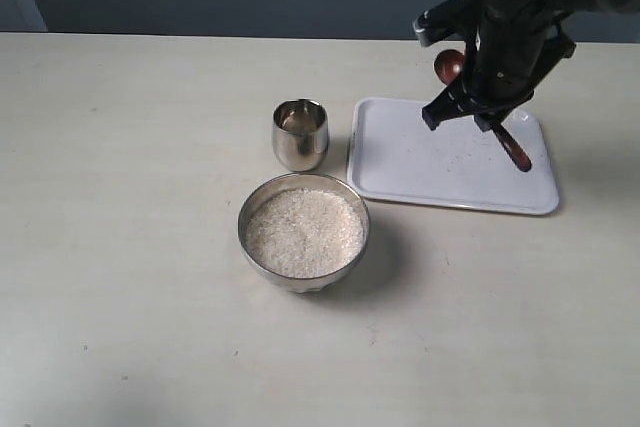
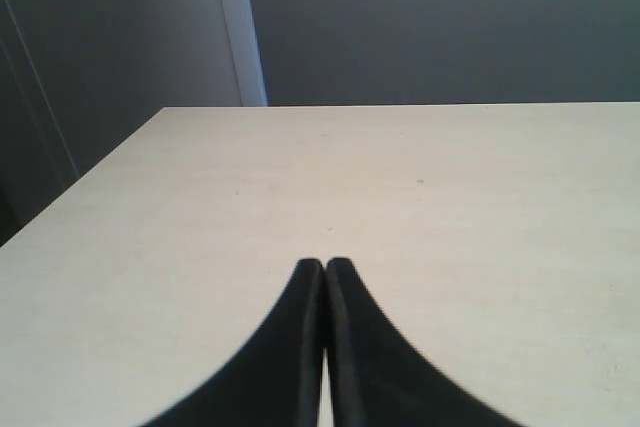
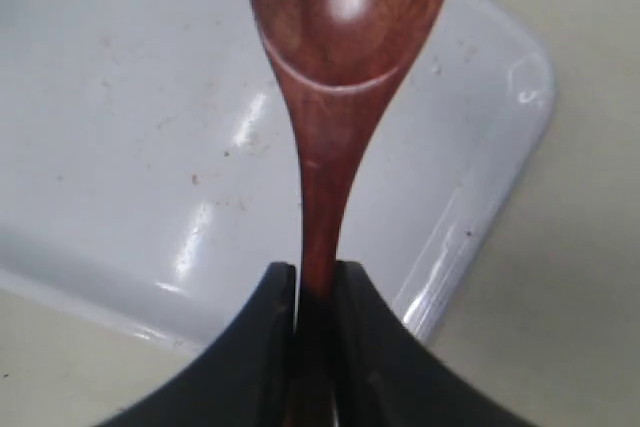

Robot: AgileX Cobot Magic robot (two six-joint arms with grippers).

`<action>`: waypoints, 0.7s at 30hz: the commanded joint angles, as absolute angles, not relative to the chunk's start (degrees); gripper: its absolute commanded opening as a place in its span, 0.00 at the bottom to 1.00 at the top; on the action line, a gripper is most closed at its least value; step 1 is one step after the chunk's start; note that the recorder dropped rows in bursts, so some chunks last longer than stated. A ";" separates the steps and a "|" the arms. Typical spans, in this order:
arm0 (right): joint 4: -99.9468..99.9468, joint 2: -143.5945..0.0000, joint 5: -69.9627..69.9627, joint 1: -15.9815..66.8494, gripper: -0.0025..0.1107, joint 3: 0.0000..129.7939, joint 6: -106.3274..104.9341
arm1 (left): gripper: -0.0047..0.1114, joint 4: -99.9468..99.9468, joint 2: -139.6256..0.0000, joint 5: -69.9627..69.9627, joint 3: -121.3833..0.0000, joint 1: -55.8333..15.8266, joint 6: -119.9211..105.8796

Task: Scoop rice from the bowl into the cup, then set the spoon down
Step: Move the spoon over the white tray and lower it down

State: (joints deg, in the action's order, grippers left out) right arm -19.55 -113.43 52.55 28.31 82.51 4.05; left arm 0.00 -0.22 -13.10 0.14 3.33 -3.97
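The wide steel bowl (image 1: pixel 258 209) stands near the table's middle, filled with white rice (image 1: pixel 304 232). Behind it stands the small steel cup (image 1: pixel 300 134). My right gripper (image 1: pixel 462 107) hangs above the white tray and is shut on the handle of the dark reddish-brown wooden spoon (image 1: pixel 449 65). The spoon's scoop points away and its handle end slants down toward the tray. In the right wrist view the spoon (image 3: pixel 345 7) runs out from between the fingers of the right gripper (image 3: pixel 314 277), and its scoop looks empty. My left gripper (image 2: pixel 325 267) is shut on nothing over bare table, out of the exterior view.
A white rectangular tray (image 1: pixel 420 162) lies right of the cup, speckled with a few stray grains; it also shows under the spoon as tray (image 3: pixel 120 127). The table's far edge meets a dark wall (image 2: pixel 440 17).
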 commanded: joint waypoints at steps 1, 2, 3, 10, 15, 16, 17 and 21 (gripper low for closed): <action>-19.11 -116.84 52.31 28.02 0.01 82.60 0.44 | 0.04 0.00 0.00 -12.46 0.00 3.24 -3.82; -19.11 -117.48 51.91 28.02 0.01 82.60 0.00 | 0.04 0.00 0.00 -12.46 0.00 3.24 -3.82; -19.22 -118.12 51.43 28.02 0.01 82.60 -0.32 | 0.04 0.00 0.00 -12.46 0.00 3.24 -3.82; -20.05 -119.76 48.32 28.02 0.01 82.60 0.00 | 0.04 0.00 0.00 -12.46 0.00 3.24 -3.82; -21.78 -119.76 46.56 28.02 0.01 82.60 0.00 | 0.04 0.00 0.00 -12.46 0.00 3.24 -3.82; -21.77 -119.76 46.28 28.02 0.01 82.60 0.00 | 0.04 0.00 0.00 -12.46 0.00 3.24 -3.82; -21.88 -119.76 46.14 28.02 0.01 82.60 0.00 | 0.04 0.00 0.00 -12.46 0.00 3.24 -3.82; -23.03 -119.76 45.31 28.02 0.01 82.60 0.00 | 0.04 0.00 0.00 -12.46 0.00 3.24 -3.82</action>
